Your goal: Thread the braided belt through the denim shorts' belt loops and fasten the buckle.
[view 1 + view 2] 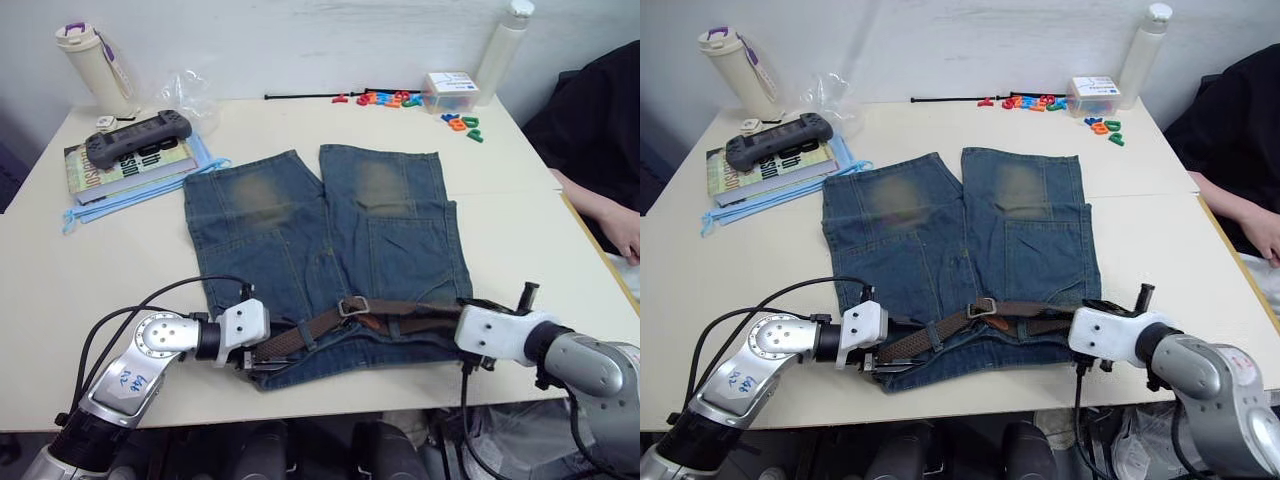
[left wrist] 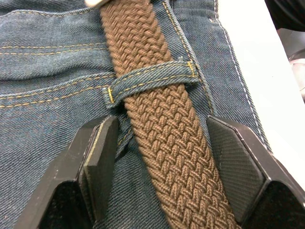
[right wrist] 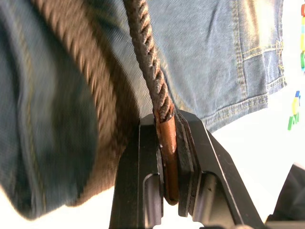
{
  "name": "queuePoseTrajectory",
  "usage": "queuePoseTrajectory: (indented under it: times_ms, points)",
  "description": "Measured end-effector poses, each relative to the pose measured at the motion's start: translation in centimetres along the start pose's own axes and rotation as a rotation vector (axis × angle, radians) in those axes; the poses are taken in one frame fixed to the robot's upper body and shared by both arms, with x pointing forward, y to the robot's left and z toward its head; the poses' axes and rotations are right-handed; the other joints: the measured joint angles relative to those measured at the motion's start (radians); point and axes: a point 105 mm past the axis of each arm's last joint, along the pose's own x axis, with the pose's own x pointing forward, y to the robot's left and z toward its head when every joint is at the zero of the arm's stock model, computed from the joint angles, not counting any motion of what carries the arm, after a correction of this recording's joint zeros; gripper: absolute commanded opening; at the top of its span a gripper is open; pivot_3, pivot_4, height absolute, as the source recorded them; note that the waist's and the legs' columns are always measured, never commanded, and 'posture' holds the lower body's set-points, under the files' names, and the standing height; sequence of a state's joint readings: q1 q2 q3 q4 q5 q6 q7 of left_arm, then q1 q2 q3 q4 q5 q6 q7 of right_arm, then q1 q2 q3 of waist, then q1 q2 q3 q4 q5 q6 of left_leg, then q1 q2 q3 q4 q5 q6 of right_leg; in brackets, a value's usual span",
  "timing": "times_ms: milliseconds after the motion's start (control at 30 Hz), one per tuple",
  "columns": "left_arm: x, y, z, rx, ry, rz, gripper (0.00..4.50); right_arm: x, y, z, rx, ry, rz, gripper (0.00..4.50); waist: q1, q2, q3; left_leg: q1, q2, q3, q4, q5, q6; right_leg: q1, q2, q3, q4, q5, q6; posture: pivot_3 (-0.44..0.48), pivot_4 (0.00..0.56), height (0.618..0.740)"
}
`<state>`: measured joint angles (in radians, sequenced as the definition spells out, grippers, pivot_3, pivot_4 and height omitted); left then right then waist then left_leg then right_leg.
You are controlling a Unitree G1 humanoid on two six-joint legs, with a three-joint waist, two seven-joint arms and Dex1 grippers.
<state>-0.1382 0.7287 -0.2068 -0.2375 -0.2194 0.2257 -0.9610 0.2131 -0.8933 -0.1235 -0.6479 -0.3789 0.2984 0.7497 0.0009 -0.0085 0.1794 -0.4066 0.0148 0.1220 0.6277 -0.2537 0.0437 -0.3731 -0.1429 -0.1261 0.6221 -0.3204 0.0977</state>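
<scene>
The braided belt [image 1: 330, 325] lies along the waistband of the denim shorts [image 1: 330, 250], at lower centre of the head views, near the front edge of the desk [image 1: 520, 215]. Its silver buckle [image 1: 352, 306] sits about mid-waistband. In the left wrist view the woven strap passes under one of the belt loops [image 2: 150, 78].

The left gripper [image 2: 169, 167] reaches in low from the lower left, forearm nearly level with the desk; its jaws stand open on either side of the strap, just short of that loop, resting on the denim. The right gripper [image 3: 170, 157] comes in from the lower right, sloping steeply down, at the right end of the waistband. Its jaws are closed on the reddish-brown leather tip [image 3: 168, 157] of the belt, held edge-on between the pads.
</scene>
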Motion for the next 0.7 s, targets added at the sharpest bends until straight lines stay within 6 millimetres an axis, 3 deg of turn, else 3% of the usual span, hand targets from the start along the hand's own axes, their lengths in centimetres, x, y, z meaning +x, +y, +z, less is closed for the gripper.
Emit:
queuePoseTrajectory:
  times_ms: [133, 500, 700]
  points:
    - [0.0, 0.0, 0.0, 0.000, 0.000, 0.000, 3.26, 0.0, 0.2, -0.9, -0.018, 0.028, 0.000, 0.00, 0.001, 0.000, 0.000, 0.000, 0.000, 0.000, 0.000, 0.000, 0.000, 0.000, 0.000, 0.000, 0.000, 0.000, 0.000, 0.000, 0.150, 0.717]
    - [0.0, 0.1, 0.0, 0.007, -0.004, 0.014, 3.26, 0.1, -0.8, -0.7, -0.044, 0.029, -0.057, 0.00, 0.002, 0.000, 0.000, 0.000, 0.000, 0.000, 0.000, 0.000, 0.000, 0.000, 0.000, 0.000, 0.000, 0.000, -0.001, 0.000, 0.150, 0.717]
    - [-0.7, 1.3, 0.0, 0.005, 0.010, 0.124, 3.26, 0.2, 0.3, 0.0, 0.103, 0.033, -0.044, 0.00, 0.001, 0.001, 0.000, -0.001, 0.000, -0.001, 0.000, 0.000, 0.000, -0.001, 0.000, 0.000, 0.000, 0.000, -0.001, 0.000, 0.150, 0.717]
